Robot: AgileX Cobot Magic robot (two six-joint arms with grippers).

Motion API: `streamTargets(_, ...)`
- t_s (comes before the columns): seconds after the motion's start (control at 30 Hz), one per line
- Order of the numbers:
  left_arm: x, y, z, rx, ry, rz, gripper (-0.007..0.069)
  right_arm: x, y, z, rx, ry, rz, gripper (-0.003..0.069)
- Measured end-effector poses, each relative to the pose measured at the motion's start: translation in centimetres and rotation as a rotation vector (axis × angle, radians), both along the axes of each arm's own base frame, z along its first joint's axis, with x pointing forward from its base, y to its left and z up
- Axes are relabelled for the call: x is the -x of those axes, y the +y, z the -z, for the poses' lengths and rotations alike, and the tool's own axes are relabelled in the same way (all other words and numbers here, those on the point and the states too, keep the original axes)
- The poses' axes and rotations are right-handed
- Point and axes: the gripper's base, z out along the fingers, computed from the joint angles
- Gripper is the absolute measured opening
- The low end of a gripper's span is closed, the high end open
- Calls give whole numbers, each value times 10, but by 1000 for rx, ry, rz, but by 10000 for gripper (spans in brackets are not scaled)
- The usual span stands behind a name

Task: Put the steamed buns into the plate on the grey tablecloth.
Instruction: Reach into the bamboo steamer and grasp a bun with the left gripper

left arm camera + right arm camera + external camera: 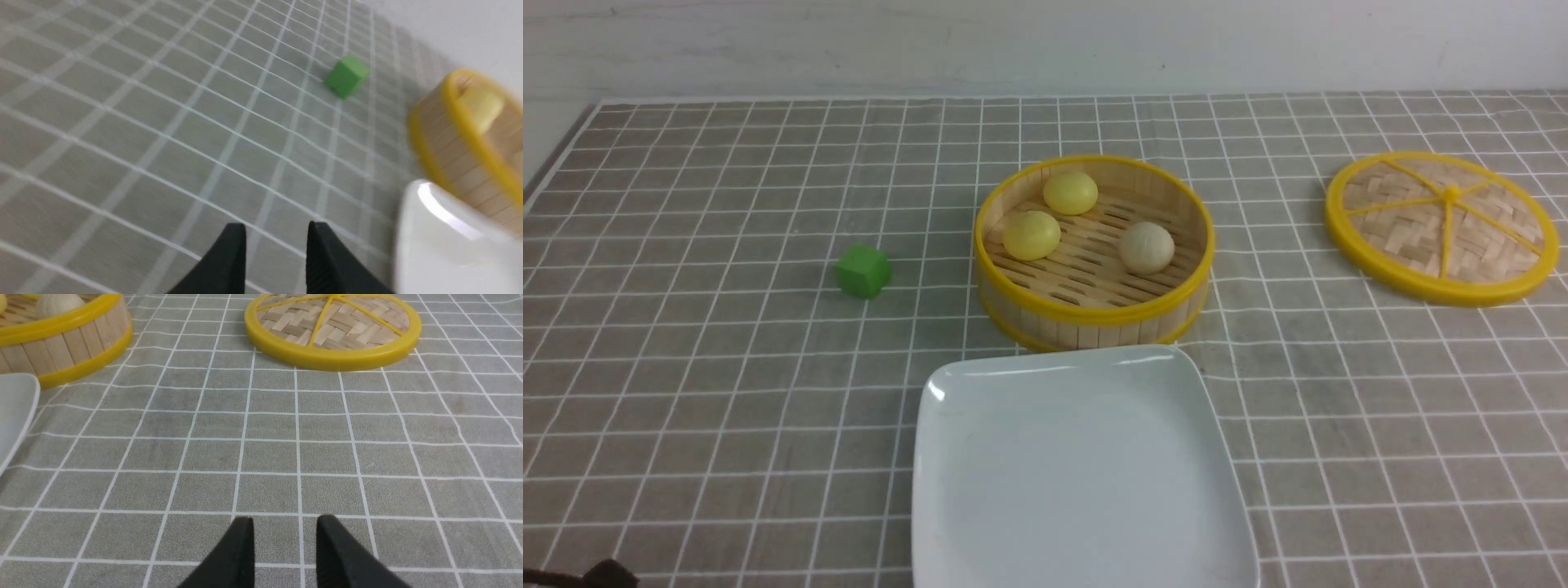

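We see the grey tablecloth (727, 367), slightly wrinkled, backed by a plain white wall (1013, 41); the steamed buns (1032, 235) lie in the steamer basket (1086, 320) just behind the plate (1086, 490); left gripper (276, 227) and right gripper (284, 519) stand spread.

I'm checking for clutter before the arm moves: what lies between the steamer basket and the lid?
Only bare grey tablecloth lies between the steamer basket and the lid; the front and right wrist views show it.
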Motion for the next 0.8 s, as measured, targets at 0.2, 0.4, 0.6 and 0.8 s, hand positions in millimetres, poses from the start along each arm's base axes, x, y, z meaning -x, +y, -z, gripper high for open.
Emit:
streamTargets(0.2,1,-9,-2,581,57,-64,240,0,0,0,0,0,0,239)
streamTargets(0.4,0,-8,-2,576,47,-80,240,0,0,0,0,0,0,239)
streamTargets(0.6,-2,-4,-13,509,-75,-73,202,0,2,-1,-82,-4,6,239)
streamTargets(0.8,9,-6,-82,152,-226,48,17,0,11,-2,-570,15,46,239)
